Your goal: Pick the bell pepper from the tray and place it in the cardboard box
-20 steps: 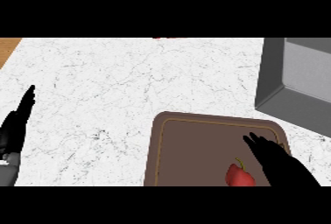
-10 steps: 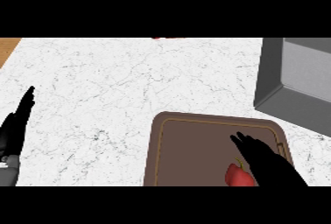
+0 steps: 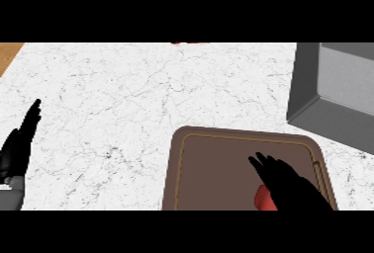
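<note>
Black right hand (image 3: 288,185) with straight fingers over red bell pepper (image 3: 263,198) on brown rectangular tray (image 3: 211,168), black left hand (image 3: 18,146) open at left edge, grey cardboard box (image 3: 340,89) nearby

counter (image 3: 146,99): white marble look, thin grey veins and dark specks
counter's far-left corner (image 3: 10,52): warm wood brown
tray (image 3: 211,173): dark brown, with a thin lighter tan line running inside its rim
bell pepper (image 3: 263,198): red
box (image 3: 336,94): grey, its outer wall darker than its inside
right hand (image 3: 288,190): black
left hand (image 3: 18,146): black, grey at the forearm
</note>
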Controlling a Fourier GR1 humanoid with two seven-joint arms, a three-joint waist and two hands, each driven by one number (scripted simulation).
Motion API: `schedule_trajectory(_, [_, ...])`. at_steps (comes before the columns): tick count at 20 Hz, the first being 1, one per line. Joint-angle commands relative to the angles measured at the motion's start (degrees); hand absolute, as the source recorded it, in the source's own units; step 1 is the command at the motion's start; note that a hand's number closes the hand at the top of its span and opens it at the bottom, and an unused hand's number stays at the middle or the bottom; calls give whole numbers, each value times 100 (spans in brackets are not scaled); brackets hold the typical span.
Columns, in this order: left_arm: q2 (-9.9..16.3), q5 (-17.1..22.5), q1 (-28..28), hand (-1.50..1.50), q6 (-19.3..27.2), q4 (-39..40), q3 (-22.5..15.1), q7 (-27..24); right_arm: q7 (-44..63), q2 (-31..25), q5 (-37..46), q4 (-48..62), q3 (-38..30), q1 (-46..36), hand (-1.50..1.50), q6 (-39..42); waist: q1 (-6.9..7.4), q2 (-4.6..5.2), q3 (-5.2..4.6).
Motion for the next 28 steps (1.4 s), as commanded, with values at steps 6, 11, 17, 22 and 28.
schedule_trajectory(6, [170, 57, -332, 0, -404, 77, 344, 202, 747, 777, 647, 668, 422, -5, -150, 182, 0, 2, 1])
schedule_trajectory(11, [-74, -123, 204, 0, -246, -308, 341, 30, -405, 201, 1161, 1255, 67, 148, 150, -611, 11, -1, 3])
schedule_trajectory(17, [-357, -368, 178, 0, -62, -110, 195, -103, -659, 312, 2014, 1686, 151, -441, 150, -1224, 14, 2, 2])
schedule_trajectory(22, [-392, -504, -6, 0, 27, -113, 203, 61, -383, 228, 2559, 1040, 159, -581, 150, -1184, -9, -4, 0])
schedule_trajectory(28, [-256, -231, 56, 0, -215, -150, 356, -11, -3034, -1453, 919, 1579, -1559, -575, 150, -1823, -42, 124, 105])
